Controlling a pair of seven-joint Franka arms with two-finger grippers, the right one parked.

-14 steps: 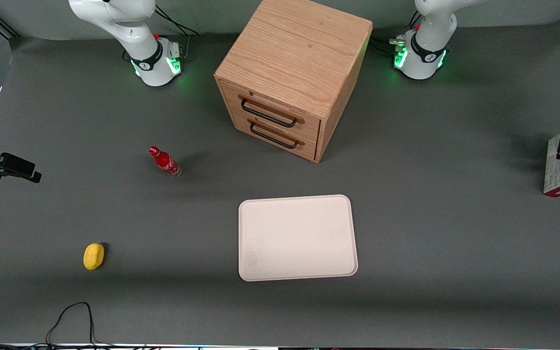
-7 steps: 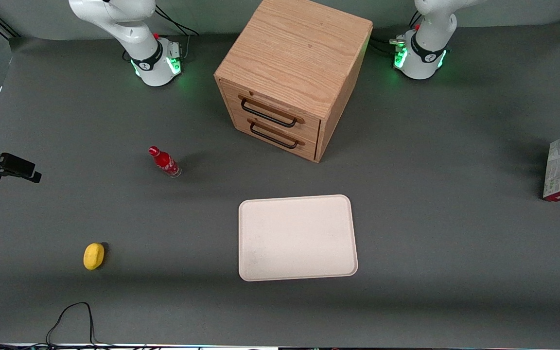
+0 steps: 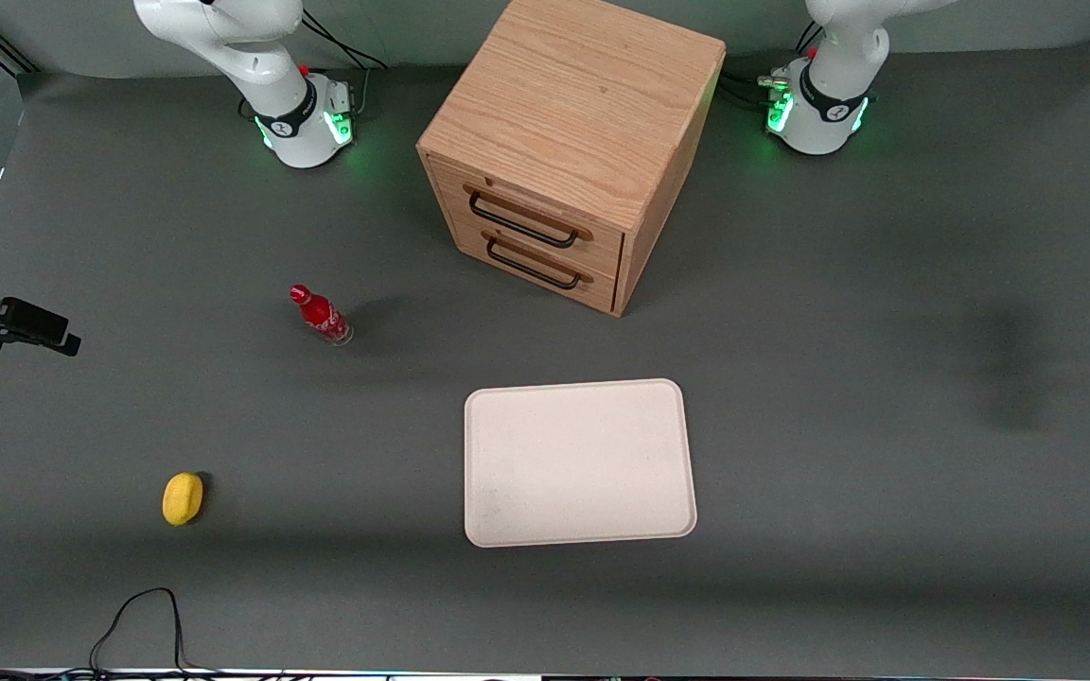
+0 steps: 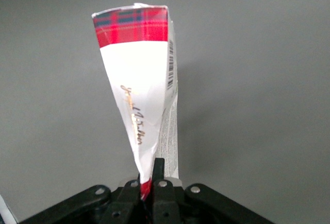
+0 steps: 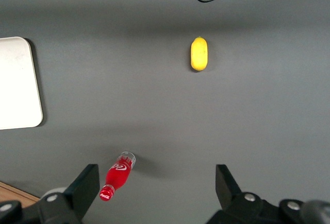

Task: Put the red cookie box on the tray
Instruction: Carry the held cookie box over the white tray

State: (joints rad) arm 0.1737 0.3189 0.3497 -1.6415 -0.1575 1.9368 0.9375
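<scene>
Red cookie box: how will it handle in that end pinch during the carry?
Gripper is shut on the red cookie box at one end, so it may swing or twist. Thin carton: probably light, may crumple. Tray awaits.

the red cookie box hangs lifted off the table, well apart from the bare cream tray.

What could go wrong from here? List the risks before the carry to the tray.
1. The gripper pinches the cookie box only at one thin end, so the hanging carton may swing or slip from the jaws.
2. The box sits at the working arm's end of the table; the tray is far off, so the carry is long.
</scene>
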